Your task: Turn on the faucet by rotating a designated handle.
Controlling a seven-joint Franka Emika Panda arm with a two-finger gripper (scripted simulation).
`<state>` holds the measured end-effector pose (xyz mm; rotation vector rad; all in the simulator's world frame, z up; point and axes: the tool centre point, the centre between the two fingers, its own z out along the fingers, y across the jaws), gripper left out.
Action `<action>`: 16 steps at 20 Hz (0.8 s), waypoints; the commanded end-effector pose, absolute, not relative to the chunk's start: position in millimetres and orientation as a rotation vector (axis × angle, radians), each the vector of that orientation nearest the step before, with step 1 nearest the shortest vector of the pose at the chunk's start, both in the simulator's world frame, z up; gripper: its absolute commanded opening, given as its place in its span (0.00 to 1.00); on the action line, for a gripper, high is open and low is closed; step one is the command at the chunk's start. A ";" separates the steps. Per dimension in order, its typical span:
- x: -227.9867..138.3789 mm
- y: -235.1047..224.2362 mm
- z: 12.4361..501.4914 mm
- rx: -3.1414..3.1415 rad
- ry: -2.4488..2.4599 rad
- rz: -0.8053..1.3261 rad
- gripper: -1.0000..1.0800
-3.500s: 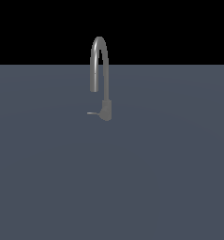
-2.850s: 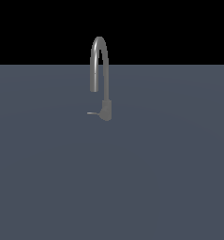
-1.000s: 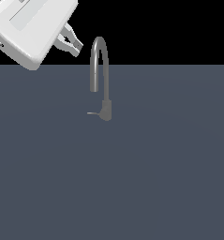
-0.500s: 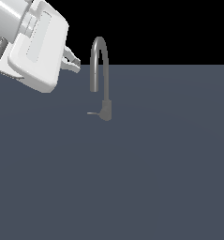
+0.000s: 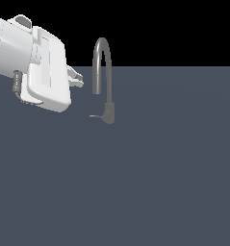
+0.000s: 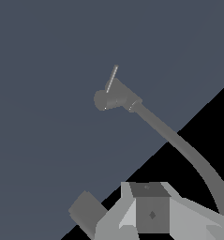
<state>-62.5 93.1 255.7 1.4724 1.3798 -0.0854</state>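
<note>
The faucet (image 5: 102, 67) is a slim grey tap with a tall arched spout on a short thicker base, standing on the dark grey surface (image 5: 135, 182). The handle (image 5: 95, 116) is a thin short lever sticking out of the base toward the exterior view's left. My gripper (image 5: 76, 78) is at the exterior view's left of the spout, above the handle, touching nothing. Its fingers are closed together with nothing between them. In the wrist view the faucet base (image 6: 111, 99), the handle (image 6: 113, 78) and the spout tube (image 6: 179, 140) show beyond my fingers (image 6: 86, 212).
The large white hand and wrist (image 5: 39, 72) fill the upper part of the exterior view's left. The flat grey surface (image 6: 48, 70) extends all around the faucet. Black background lies behind it.
The arm entered from the exterior view's upper left and has moved down and right toward the spout. The faucet and its handle have not moved.
</note>
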 end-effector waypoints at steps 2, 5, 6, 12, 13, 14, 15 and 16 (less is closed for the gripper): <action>-56.7 95.1 243.9 1.389 1.406 -0.084 0.00; -51.9 96.4 233.8 1.319 1.427 -0.083 0.00; -50.3 96.8 230.4 1.295 1.434 -0.083 0.00; -40.6 98.3 209.7 1.150 1.470 -0.083 0.00; -39.0 98.5 206.1 1.126 1.476 -0.083 0.00; -37.4 98.6 202.6 1.102 1.481 -0.083 0.00; -35.8 98.7 199.1 1.077 1.486 -0.083 0.00; -34.2 98.7 195.6 1.052 1.492 -0.083 0.00</action>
